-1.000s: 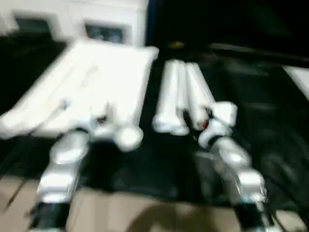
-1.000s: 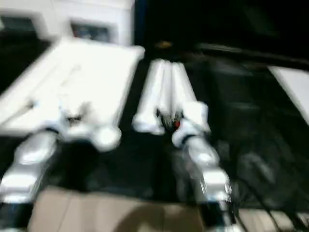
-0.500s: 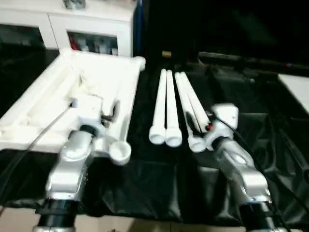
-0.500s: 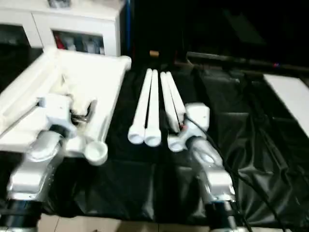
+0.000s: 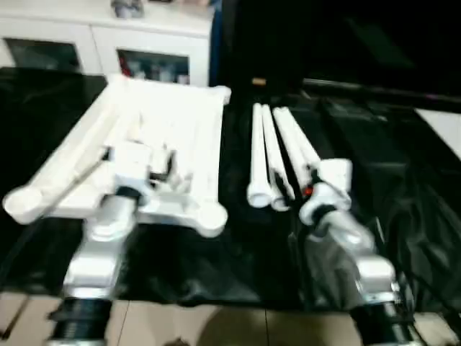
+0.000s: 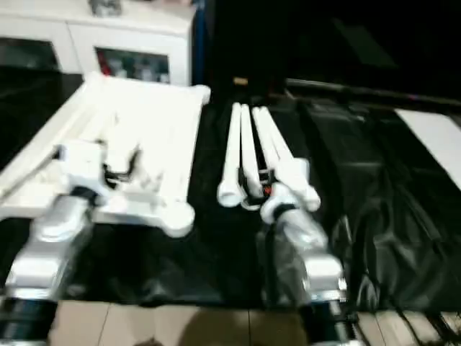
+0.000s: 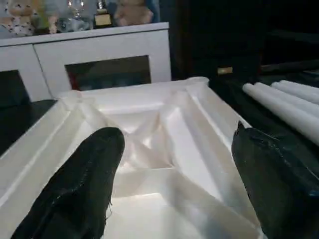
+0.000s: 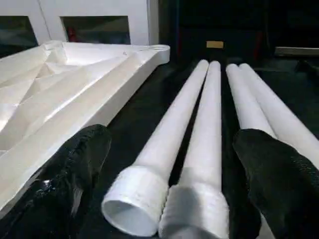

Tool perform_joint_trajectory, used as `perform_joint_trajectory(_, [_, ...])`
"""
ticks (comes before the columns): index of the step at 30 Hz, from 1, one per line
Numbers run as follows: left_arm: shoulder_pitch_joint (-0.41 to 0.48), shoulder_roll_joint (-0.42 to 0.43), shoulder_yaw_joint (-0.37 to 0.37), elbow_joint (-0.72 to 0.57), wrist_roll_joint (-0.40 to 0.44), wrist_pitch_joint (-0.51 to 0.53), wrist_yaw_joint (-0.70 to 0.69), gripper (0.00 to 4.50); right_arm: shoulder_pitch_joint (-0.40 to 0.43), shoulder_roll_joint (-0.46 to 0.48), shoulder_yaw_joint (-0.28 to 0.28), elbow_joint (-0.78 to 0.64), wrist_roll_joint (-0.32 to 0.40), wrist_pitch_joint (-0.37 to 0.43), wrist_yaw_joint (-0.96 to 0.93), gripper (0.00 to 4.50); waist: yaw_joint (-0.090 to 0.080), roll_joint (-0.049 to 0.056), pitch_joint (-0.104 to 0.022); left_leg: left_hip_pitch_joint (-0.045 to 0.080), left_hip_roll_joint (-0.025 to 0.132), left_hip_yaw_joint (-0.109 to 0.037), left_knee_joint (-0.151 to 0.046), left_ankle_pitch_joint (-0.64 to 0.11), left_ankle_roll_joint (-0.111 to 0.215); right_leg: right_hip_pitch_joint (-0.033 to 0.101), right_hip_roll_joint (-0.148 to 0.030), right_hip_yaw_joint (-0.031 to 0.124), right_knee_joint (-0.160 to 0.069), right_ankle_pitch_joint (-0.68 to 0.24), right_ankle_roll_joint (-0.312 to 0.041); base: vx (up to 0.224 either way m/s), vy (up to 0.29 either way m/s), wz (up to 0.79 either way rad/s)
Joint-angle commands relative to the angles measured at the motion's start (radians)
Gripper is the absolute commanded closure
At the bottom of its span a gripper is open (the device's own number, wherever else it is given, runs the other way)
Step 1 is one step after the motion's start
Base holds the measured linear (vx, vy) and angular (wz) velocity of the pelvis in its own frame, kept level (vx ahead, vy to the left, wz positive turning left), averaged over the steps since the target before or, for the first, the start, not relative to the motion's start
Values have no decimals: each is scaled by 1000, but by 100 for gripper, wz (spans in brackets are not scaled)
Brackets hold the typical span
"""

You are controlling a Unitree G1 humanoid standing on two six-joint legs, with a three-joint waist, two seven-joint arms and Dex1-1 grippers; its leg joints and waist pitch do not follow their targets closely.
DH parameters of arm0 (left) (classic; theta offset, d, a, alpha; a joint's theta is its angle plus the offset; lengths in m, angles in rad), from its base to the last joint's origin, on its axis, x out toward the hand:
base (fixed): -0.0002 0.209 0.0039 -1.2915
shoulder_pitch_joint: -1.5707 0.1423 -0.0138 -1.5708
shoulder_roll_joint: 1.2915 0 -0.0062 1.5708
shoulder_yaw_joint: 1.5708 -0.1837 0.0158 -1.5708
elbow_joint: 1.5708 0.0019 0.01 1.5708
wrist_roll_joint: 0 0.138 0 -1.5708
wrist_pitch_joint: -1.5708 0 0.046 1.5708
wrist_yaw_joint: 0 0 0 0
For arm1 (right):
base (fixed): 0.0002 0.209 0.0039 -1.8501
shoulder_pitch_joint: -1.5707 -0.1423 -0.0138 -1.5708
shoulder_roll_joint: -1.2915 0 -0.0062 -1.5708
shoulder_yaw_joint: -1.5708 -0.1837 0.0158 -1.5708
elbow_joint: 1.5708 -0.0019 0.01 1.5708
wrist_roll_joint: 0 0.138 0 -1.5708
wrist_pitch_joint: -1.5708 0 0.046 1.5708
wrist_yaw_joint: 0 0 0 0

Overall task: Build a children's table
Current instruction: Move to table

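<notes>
The children's table top [image 5: 180, 122] lies upside down on the left of the black cloth, ribs up, with a round socket [image 5: 210, 218] at its near corner. Several long white legs [image 5: 270, 144] lie side by side to its right. My left gripper [image 5: 167, 164] hovers over the top's near half; the left wrist view shows this gripper [image 7: 174, 174] open above the ribs, holding nothing. My right gripper [image 5: 294, 189] is at the legs' near ends. In the right wrist view it [image 8: 172, 179] stands open, with the ends of two legs [image 8: 199, 124] lying between its fingers [image 8: 75, 174], untouched.
A white glass-door cabinet [image 5: 144, 43] stands behind the table top, with figurines [image 7: 75, 12] on it. A plain flat white board [image 5: 443, 130] lies at the far right. Black cloth [image 5: 389, 166] covers the work surface, and pale floor tiles [image 5: 216, 324] run along the near edge.
The camera has shifted and tilted, so the whole picture moved. Both grippers stay open in about the same places over the top and the leg ends.
</notes>
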Motion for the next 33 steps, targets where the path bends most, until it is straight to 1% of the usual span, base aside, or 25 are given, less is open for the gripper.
perform_joint_trajectory(1, [-10,-13,-21,-2,5,0,-16,54,-1,-11,-25,-10,-3,25,-3,0,-16,6,-57,49,126,-64,-177,-310,106,12,-50,27,-64,-78,22,-84,176,-8])
perform_joint_trajectory(2, [-10,-13,-21,-2,5,0,-18,54,0,-9,-22,-13,-2,31,2,0,33,-48,-95,-69,95,-58,54,-293,-56,136,-337,209,-202,-208,0,-98,156,-7])
perform_joint_trajectory(3, [-11,-15,-21,-3,6,0,-18,54,2,-10,-15,-16,-5,35,7,0,33,-14,-84,-106,91,-148,211,-172,-176,95,-394,237,-248,-285,3,-80,192,-23])
perform_joint_trajectory(4, [-11,-16,-21,-3,8,1,-18,54,3,-11,-10,-19,-8,38,10,0,20,-20,-62,-133,87,-150,205,-148,-255,125,-326,149,-241,-268,-42,-80,192,-23])
perform_joint_trajectory(5, [-11,-16,-21,-3,8,1,-18,54,3,-11,-10,-19,-8,38,10,0,30,-16,-53,-107,93,-140,175,-129,-268,112,-288,110,-245,-263,-98,-61,258,-44])
perform_joint_trajectory(6, [-11,-16,-25,-7,25,7,-3,54,3,-12,-7,-18,-8,42,14,0,36,-5,-49,-38,109,-114,70,-49,-230,77,-205,25,-247,-333,-163,-77,286,-31])
perform_joint_trajectory(7, [-9,-15,-31,-11,40,3,8,54,2,-15,-5,-19,-8,54,15,0,31,17,-53,-21,121,-113,-2,-32,-205,85,-149,-9,-228,-369,-171,-77,286,-31])
perform_joint_trajectory(8, [-7,-14,-36,-13,50,1,14,54,2,-16,-5,-20,-5,55,18,0,-9,77,-75,12,204,-138,-122,-244,-257,48,2,8,-95,-43,-91,-72,268,3])
perform_joint_trajectory(9, [-6,-14,-37,-13,51,1,14,54,1,-16,-5,-20,-5,55,18,0,-23,70,-75,3,213,-154,-132,-295,-308,59,0,11,-89,61,-87,-65,235,15])
perform_joint_trajectory(10, [-4,-14,-40,-14,56,-1,17,54,1,-17,-5,-20,-4,55,20,0,-14,92,-72,6,224,-170,-142,-336,-360,52,7,17,-85,107,-84,-65,235,15])
perform_joint_trajectory(11, [7,-16,-45,-19,52,-17,9,54,0,-25,-5,-18,-5,49,30,0,-21,95,-75,30,277,-196,-147,-297,-356,19,5,23,-64,56,-52,-51,170,4])
perform_joint_trajectory(12, [9,-19,-44,-20,45,-14,6,54,-1,-28,-4,-18,-6,47,33,0,-23,95,-83,35,301,-216,-142,-116,-297,-7,8,28,-22,-40,-25,-53,100,3])
perform_joint_trajectory(14, [16,-26,-39,-27,24,12,-3,54,-2,-39,0,-15,-14,39,41,0,-14,84,-90,33,295,-198,-119,-2,-193,-16,-1,44,-17,-90,6,-63,76,4])
perform_joint_trajectory(15, [20,-24,-40,-32,25,23,-11,54,-3,-43,-2,-16,-17,40,50,0,-6,66,-85,16,251,-162,-119,17,-51,9,-17,64,-53,-44,8,-80,-13,3])
perform_joint_trajectory(16, [22,-23,-41,-33,24,26,-15,54,-3,-45,-3,-15,-18,42,55,0,-5,48,-84,5,226,-147,-113,-5,-23,26,-31,77,-85,-16,4,-80,-13,3])
perform_joint_trajectory(17, [30,-21,-47,-36,21,37,-32,54,-6,-55,0,-13,-24,46,70,0,9,6,-82,-46,155,-91,-83,-99,-51,69,-82,122,-146,48,-10,-102,-68,-10])
perform_joint_trajectory(18, [34,-20,-52,-40,16,43,-42,54,-7,-61,1,-11,-24,47,80,0,30,0,-74,-65,132,-65,-71,-112,-82,83,-133,137,-181,-15,-2,-117,-84,-12])
perform_joint_trajectory(19, [37,-19,-59,-45,16,57,-48,54,-9,-67,2,-9,-24,47,86,0,60,-17,-73,-51,140,-49,-58,-93,-119,74,-144,141,-201,-209,50,-117,-84,-12])
perform_joint_trajectory(21, [39,-23,-67,-48,12,67,-56,54,-13,-74,1,-5,-22,49,94,0,62,-5,-62,-47,158,-33,-105,-126,-153,63,-91,114,-201,-376,27,-86,-66,-11])
perform_joint_trajectory(26, [27,-39,-71,-34,20,49,-49,54,-23,-103,14,4,-54,22,100,0,58,4,-56,-20,175,-33,-128,-343,-193,44,-74,108,-207,-403,-12,-27,-19,-4])
perform_joint_trajectory(27, [28,-40,-72,-35,19,51,-51,54,-23,-103,12,3,-53,24,99,0,71,-6,-54,-82,149,-66,-147,-321,-143,94,-96,64,-193,-377,-26,0,0,0])
perform_joint_trajectory(28, [30,-40,-74,-37,17,55,-55,54,-24,-106,11,1,-55,24,97,0,69,16,-51,-84,145,-71,-155,-337,-124,92,-93,47,-203,-411,-28,0,0,0])
perform_joint_trajectory(31, [34,-43,-76,-39,14,62,-65,54,-19,-108,9,-1,-52,24,95,0,57,22,-64,-100,132,-100,-130,-215,-53,124,-113,-8,-214,-309,-96,6,10,39])
perform_joint_trajectory(32, [36,-42,-77,-41,13,65,-64,54,-18,-106,6,-2,-51,26,95,0,57,40,-64,-71,147,-111,-136,-229,-51,108,-93,-18,-201,-255,-114,49,-6,46])
perform_joint_trajectory(33, [37,-43,-77,-44,7,69,-65,54,-16,-103,-2,-4,-42,35,95,0,35,42,-73,-26,197,-102,-120,-238,-72,79,-84,20,-188,-153,-124,58,-7,34])
